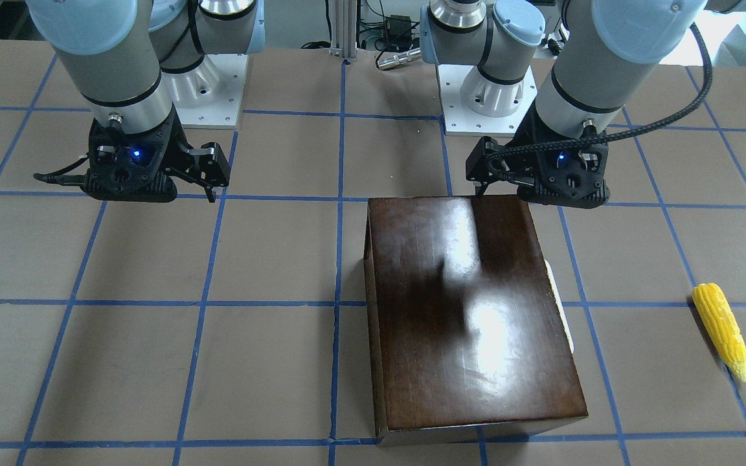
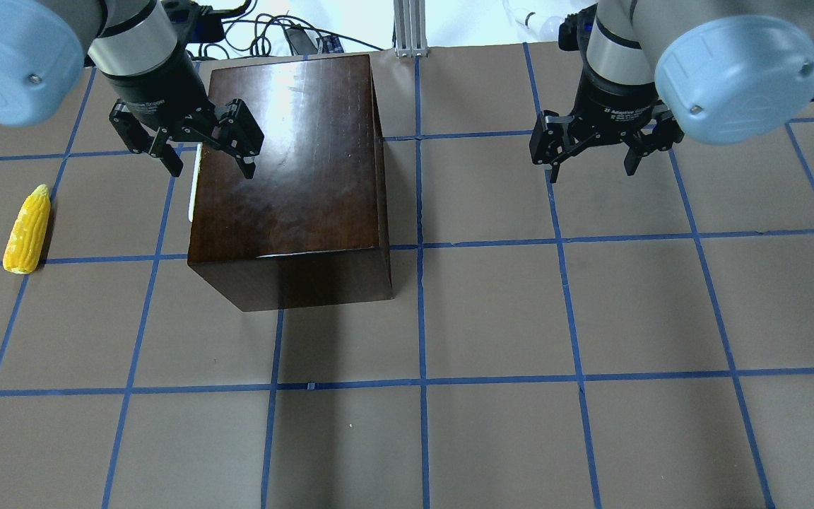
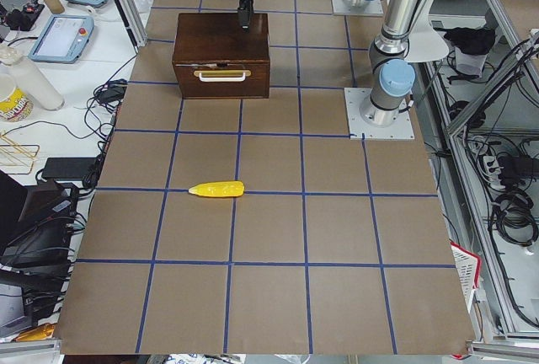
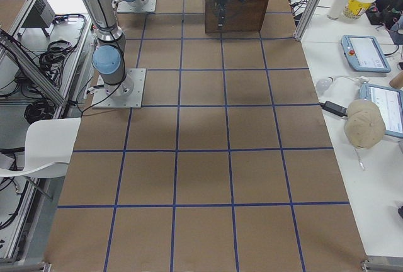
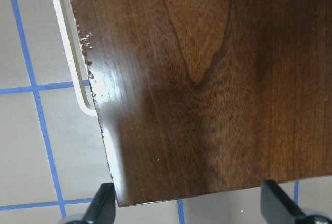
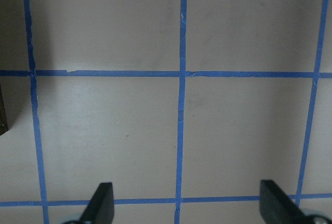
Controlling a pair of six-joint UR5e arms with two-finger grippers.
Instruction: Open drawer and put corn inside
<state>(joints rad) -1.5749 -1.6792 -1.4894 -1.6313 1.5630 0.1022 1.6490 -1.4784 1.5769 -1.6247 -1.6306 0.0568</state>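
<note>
The glossy dark-brown box (image 2: pixel 287 177) stands on the table, left of centre in the overhead view. Its drawer (image 3: pixel 221 86) is shut, and its white handle (image 2: pixel 193 185) faces the corn's side. The yellow corn (image 2: pixel 27 230) lies on the table apart from the box, beyond the handle; it also shows in the front view (image 1: pixel 723 330). My left gripper (image 2: pixel 211 170) is open and empty, hovering above the box top near the handle edge, as the left wrist view (image 5: pixel 189 208) shows. My right gripper (image 2: pixel 591 170) is open and empty above bare table.
The table (image 2: pixel 520 318) is brown with a blue tape grid. The two arm bases (image 1: pixel 493 97) stand at the robot's edge. Cables and a metal post (image 2: pixel 407 28) lie beyond the far edge behind the box.
</note>
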